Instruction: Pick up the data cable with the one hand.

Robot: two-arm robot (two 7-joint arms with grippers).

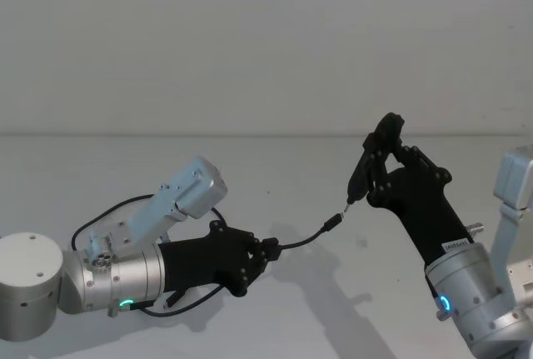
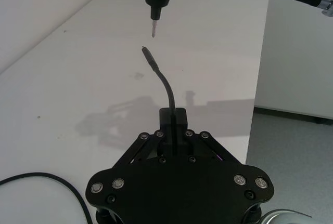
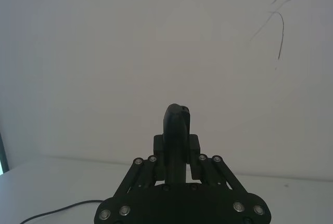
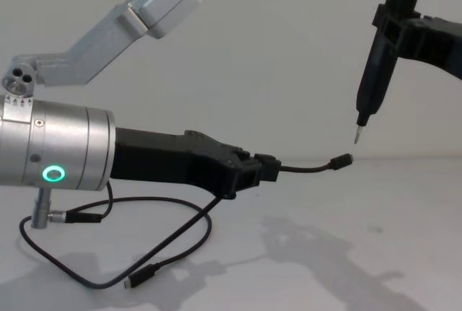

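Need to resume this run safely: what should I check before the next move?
1. Left gripper shut on cable: ok.
2. Held plug off the table: ok.
3. Right gripper shut on tool: ok.
4. Held plug apart from tool's tip: ok, but close.
5. Far plug lifted: not ok, lies on table.
6. Slack free of snags: cannot tell.

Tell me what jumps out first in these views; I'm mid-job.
The left hand, at centre above the table, is shut on the data cable just behind one plug, which juts toward the right. Close to that plug, up on the right, the right hand holds a slender black tool, metal tip down. The cable's slack loops on the table below the left hand.
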